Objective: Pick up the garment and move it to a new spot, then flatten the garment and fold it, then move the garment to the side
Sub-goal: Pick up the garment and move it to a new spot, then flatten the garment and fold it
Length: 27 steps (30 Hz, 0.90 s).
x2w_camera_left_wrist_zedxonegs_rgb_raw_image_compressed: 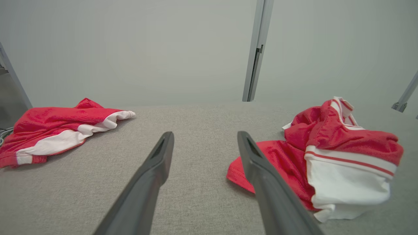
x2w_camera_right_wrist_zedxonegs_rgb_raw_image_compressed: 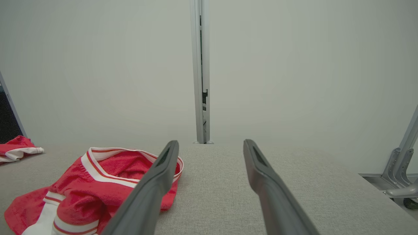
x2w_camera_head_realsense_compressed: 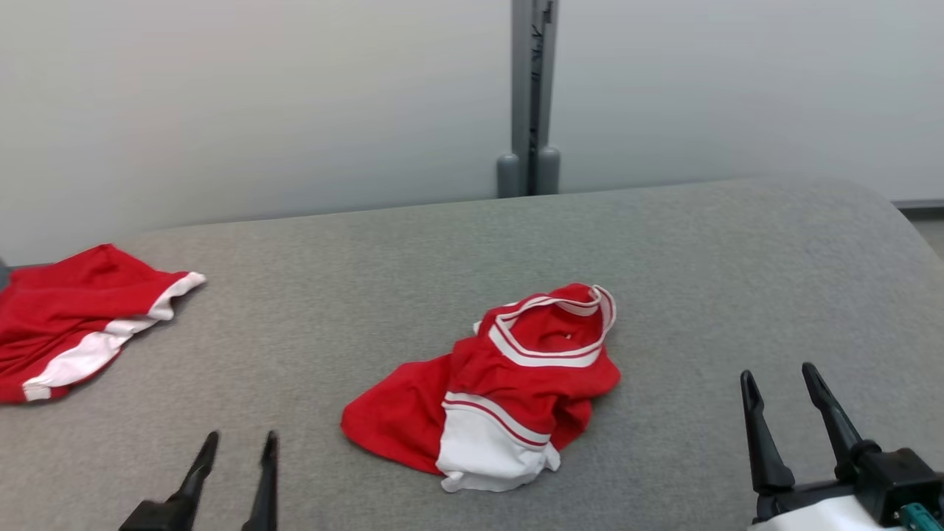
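The garment (x2w_camera_head_realsense_compressed: 501, 383) lies crumpled in a heap near the middle of the table (x2w_camera_head_realsense_compressed: 737, 258): red cloth, white panels, and a striped band at its far end. Expect it to be light, soft and limp, so it will sag and trail rather than lift as one piece. The fingers of your left gripper (x2w_camera_head_realsense_compressed: 243, 436) and right gripper (x2w_camera_head_realsense_compressed: 776, 371) are spread and empty, one on either side of it and touching nothing. Take hold at the striped band or a hemmed edge. A second red garment (x2w_camera_head_realsense_compressed: 74, 317) lies well apart, at the table's left.
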{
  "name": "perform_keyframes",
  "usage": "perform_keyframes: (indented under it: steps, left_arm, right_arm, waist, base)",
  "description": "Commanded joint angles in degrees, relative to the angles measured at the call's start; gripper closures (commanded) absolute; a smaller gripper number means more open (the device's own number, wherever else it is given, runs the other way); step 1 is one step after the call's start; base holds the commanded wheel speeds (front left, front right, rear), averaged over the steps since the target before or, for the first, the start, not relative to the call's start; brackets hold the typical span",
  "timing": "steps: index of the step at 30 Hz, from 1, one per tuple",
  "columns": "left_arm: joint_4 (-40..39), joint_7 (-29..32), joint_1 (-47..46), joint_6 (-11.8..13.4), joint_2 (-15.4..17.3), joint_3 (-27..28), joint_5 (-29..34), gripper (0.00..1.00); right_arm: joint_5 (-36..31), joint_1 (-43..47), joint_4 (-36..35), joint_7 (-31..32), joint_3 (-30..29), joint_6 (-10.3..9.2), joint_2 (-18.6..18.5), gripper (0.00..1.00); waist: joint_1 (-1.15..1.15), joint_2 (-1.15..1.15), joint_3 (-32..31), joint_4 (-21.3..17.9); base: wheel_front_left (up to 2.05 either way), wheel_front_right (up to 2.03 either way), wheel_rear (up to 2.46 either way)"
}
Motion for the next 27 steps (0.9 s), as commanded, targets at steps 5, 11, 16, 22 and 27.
perform_keyframes:
  steps: [5, 11, 16, 22, 27]
  left_arm:
    - [-1.51, -0.09, 6.15, -2.75, -2.16, 5.51, 4.57, 0.00]
    - [-3.52, -0.09, 7.87, -5.38, -5.53, 10.07, 7.32, 0.00]
    - [-3.73, -0.09, 7.36, -7.49, -7.51, 13.03, 9.69, 0.00]
    - [-6.00, -0.10, 5.34, -9.48, -8.99, 13.57, 11.26, 0.00]
    - [-8.09, 1.94, 1.00, -11.90, -9.15, 7.92, 12.59, 0.00]
  right_arm:
    - [-0.40, 1.98, 3.22, -0.30, -0.31, 0.01, -0.28, 0.00]
    - [0.20, 2.81, 3.59, -0.30, -0.33, 0.01, -0.30, 0.00]
    - [0.35, 2.46, 3.58, -0.30, 0.30, 0.01, -0.28, 0.00]
    - [0.22, 0.92, 3.38, -0.30, 0.78, 0.00, -0.32, 0.00]
    - [0.17, -1.18, 2.67, -0.30, 1.83, 0.01, -0.25, 0.00]
  waist:
    - [0.00, 0.00, -1.15, 3.44]
    - [0.00, 0.00, -1.26, 3.91]
    - [0.00, 0.00, -0.97, 3.64]
    - [0.00, 0.00, 0.04, 1.34]
    - [0.00, 0.00, 1.94, -2.29]
  base:
    - [0.00, 0.00, 0.00]
    - [0.00, 0.00, 0.00]
    - [0.00, 0.00, 0.00]
    - [0.00, 0.00, 0.00]
    - [0.00, 0.00, 0.00]
